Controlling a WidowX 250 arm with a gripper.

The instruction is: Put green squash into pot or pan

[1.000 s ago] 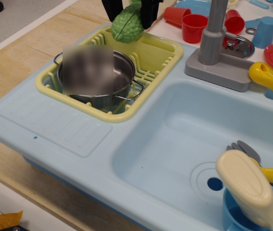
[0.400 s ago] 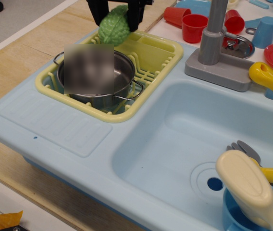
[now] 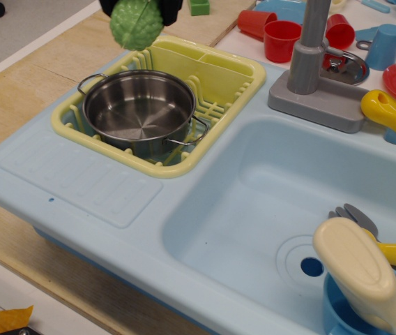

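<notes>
The green squash (image 3: 136, 24) is a light green bumpy toy, held in the air at the top of the view, above the far left rim of the yellow dish rack (image 3: 233, 77). My gripper (image 3: 141, 8) is black, mostly cut off by the top edge, and shut on the squash's upper end. The pot (image 3: 139, 108) is a shallow shiny steel pot with two wire loop handles; it stands empty in the dish rack, below and slightly nearer than the squash.
The rack sits in a light blue toy sink unit (image 3: 79, 178) with a basin (image 3: 275, 209) on the right and a grey faucet (image 3: 309, 49). Red cups (image 3: 282, 38), a small green block (image 3: 199, 7), a yellow utensil (image 3: 390, 112) and a blue cup with a cream scoop (image 3: 358, 276) stand around.
My gripper has carried the squash to the left and slightly up, from over the rack's back rim to above its far left corner.
</notes>
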